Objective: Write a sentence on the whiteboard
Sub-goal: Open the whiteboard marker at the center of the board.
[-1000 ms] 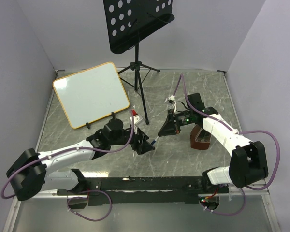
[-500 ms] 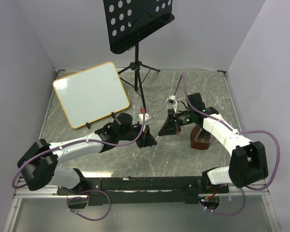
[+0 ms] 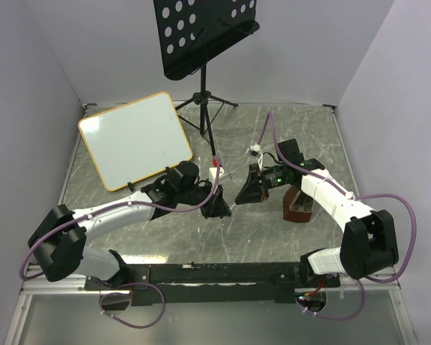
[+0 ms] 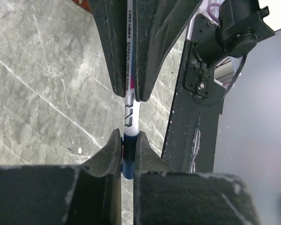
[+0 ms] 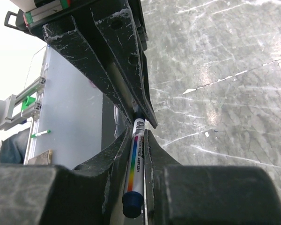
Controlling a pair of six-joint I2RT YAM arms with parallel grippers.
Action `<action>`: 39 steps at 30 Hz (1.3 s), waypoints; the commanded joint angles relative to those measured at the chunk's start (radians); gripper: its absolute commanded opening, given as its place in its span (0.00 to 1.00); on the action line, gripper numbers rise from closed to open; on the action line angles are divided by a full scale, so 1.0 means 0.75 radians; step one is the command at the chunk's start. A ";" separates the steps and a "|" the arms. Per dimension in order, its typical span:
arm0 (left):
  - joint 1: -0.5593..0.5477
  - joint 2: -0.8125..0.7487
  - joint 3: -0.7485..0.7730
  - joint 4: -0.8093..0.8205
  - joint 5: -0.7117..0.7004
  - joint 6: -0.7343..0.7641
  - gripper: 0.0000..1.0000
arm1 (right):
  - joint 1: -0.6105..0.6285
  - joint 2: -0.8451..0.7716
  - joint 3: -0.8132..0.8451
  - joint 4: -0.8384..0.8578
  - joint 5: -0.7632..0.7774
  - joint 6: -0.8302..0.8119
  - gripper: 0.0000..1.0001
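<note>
The whiteboard [image 3: 135, 140], white in a light-orange frame, leans at the back left, and no sentence shows on its face. A white marker [image 4: 130, 105] with a rainbow stripe [image 5: 136, 164] spans the gap between my two grippers at mid-table. My left gripper [image 3: 219, 208] [image 4: 127, 137] is shut on the marker's dark blue end. My right gripper [image 3: 243, 194] [image 5: 137, 137] is closed round the barrel, tip to tip with the left one. In the top view a thin white stretch of the marker shows between the fingers.
A black perforated music stand [image 3: 205, 36] rises behind, its tripod legs [image 3: 210, 133] just right of the whiteboard and behind my left gripper. A dark red-brown block [image 3: 298, 206] lies under the right forearm. A black rail [image 3: 223, 273] runs along the near edge.
My left arm has shifted slightly at the marker, and its jaws have shut on the blue end. The right arm has stayed in place, holding the marker.
</note>
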 commanded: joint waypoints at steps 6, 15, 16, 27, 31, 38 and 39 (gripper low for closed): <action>0.053 0.015 0.056 -0.059 0.043 0.052 0.01 | 0.014 0.002 0.064 -0.064 -0.067 -0.073 0.32; 0.056 0.024 0.054 -0.045 0.058 0.041 0.01 | 0.014 0.010 0.070 -0.070 -0.079 -0.067 0.14; 0.056 0.024 0.054 -0.041 0.062 0.037 0.01 | 0.016 0.012 0.070 -0.072 -0.083 -0.067 0.12; 0.086 -0.150 -0.140 -0.059 0.035 -0.044 0.01 | -0.062 -0.039 0.107 -0.125 -0.120 -0.108 0.00; 0.070 -0.277 -0.169 -0.153 -0.010 -0.110 0.01 | -0.129 -0.082 0.154 -0.199 -0.151 -0.153 0.00; 0.062 -0.314 -0.122 -0.350 -0.057 -0.081 0.01 | -0.213 -0.158 0.140 -0.193 -0.204 -0.136 0.00; 0.064 -0.322 -0.124 -0.354 -0.077 -0.100 0.01 | -0.211 -0.164 0.138 -0.179 -0.196 -0.126 0.00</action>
